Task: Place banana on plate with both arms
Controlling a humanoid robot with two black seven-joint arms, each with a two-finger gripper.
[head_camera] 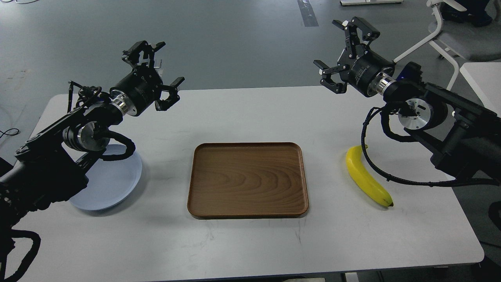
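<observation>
A yellow banana (366,176) lies on the white table at the right, its dark tip toward the front. The pale blue plate (113,180) sits at the left, partly hidden under my left arm. My left gripper (159,70) hovers open above the table's far left, well behind the plate, holding nothing. My right gripper (341,46) is raised open over the table's far right, behind and above the banana, also holding nothing.
A brown wooden tray (248,179) with nothing in it sits in the middle of the white table (250,243), between plate and banana. A black cable from my right arm loops down beside the banana. A white chair (450,35) stands on the floor at the back right.
</observation>
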